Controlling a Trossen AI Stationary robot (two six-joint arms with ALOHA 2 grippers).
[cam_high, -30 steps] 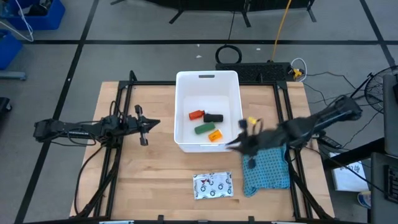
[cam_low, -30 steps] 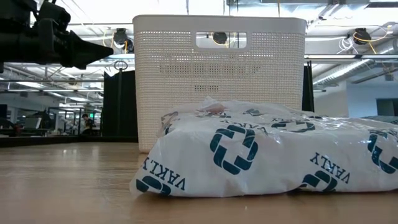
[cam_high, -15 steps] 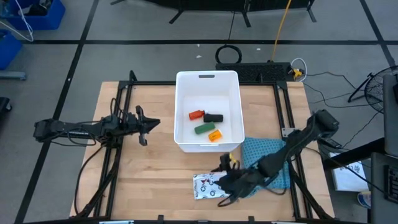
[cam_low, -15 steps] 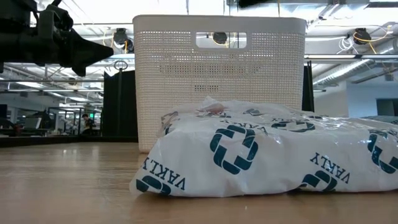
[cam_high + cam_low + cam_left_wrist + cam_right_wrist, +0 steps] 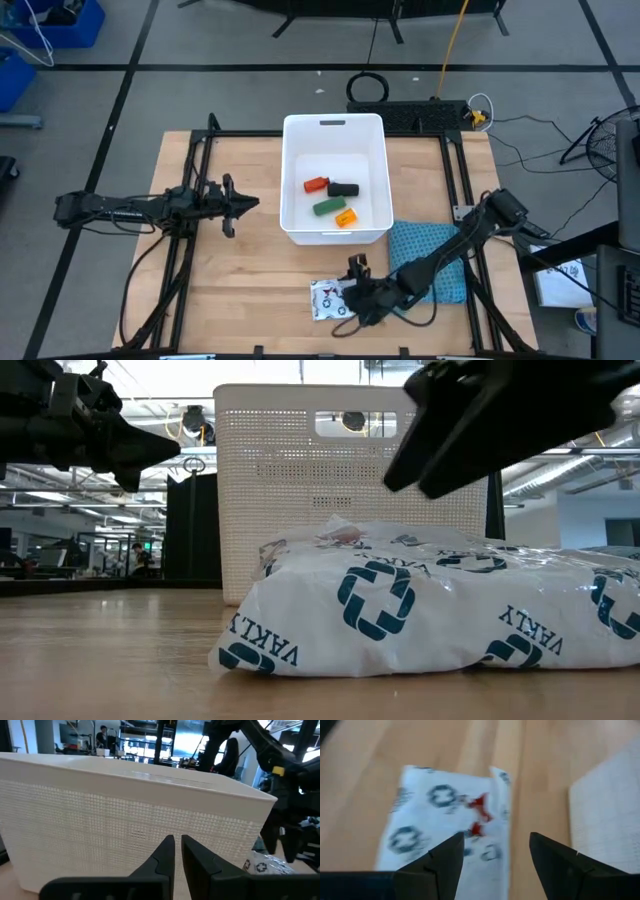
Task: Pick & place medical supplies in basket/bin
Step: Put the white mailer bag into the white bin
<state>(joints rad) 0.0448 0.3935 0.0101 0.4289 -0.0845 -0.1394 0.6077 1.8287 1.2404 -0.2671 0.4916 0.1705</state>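
hovering just above the white pouch [image 5: 333, 299] at the near edge of the wooden table [image 5: 250, 270], the right gripper [image 5: 356, 292] has its two fingers spread wide with nothing between them; the right wrist view looks down past them at the pouch's blue ring-shaped print and a red mark. the step in hand looks like the pick of this last loose supply. the next move would call for lowering the fingers onto the pouch's right-hand part, closing on it, lifting, and carrying it to the white bin [image 5: 335, 232], which sits just beyond the pouch toward the far side. the pouch is plump, so a pinch on an edge or fold seems needed, and it may sag or slip

inside the bin lie a red piece [image 5: 316, 185], a black piece [image 5: 344, 189], a green piece [image 5: 326, 207] and an orange piece [image 5: 346, 217]. the teal cloth [image 5: 440, 272] lies just right of the pouch, partly under the right arm

the left gripper [image 5: 232, 204] waits left of the bin, fingers nearly together and holding nothing

from above, the right gripper covers part of the pouch, so whether the fingertips touch it cannot be told. the low view shows only the pouch's near face, with the arm a dark shape above it
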